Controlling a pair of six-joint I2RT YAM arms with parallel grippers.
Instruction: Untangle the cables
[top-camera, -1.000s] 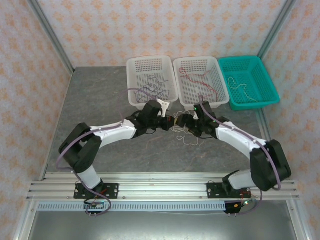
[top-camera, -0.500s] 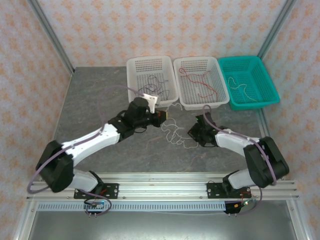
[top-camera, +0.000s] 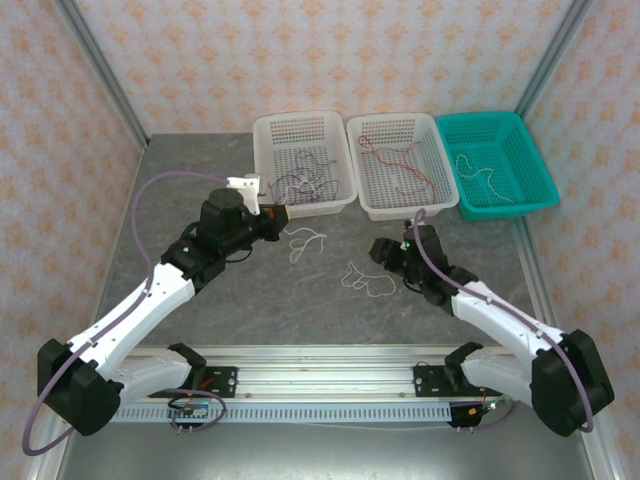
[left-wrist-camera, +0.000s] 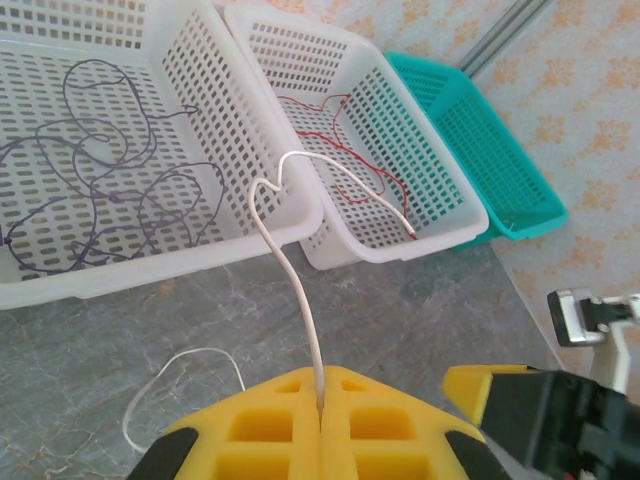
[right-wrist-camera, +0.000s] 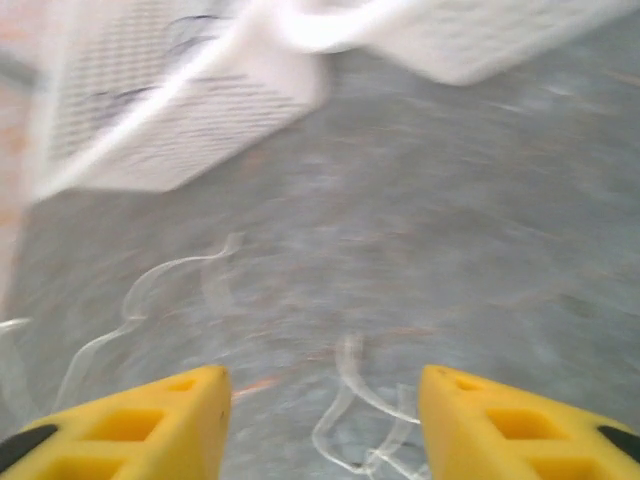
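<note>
Grey stone-look table (top-camera: 200, 300). Far edge, L to R: left white perforated plastic basket (top-camera: 298, 118), middle white perforated plastic basket (top-camera: 395, 118), teal plastic basket (top-camera: 482, 116). Left gripper (left-wrist-camera: 322, 385) fully closed, pinching thin white cable (left-wrist-camera: 300, 290) that arcs up twd baskets. Right gripper (right-wrist-camera: 320, 385) fingers apart, nothing btwn, above loose curly white cable (top-camera: 362, 279) on table. Dark purple cables (top-camera: 300, 183) in left basket, red cable (top-camera: 378, 153) in middle, pale cable (top-camera: 478, 175) in teal
</note>
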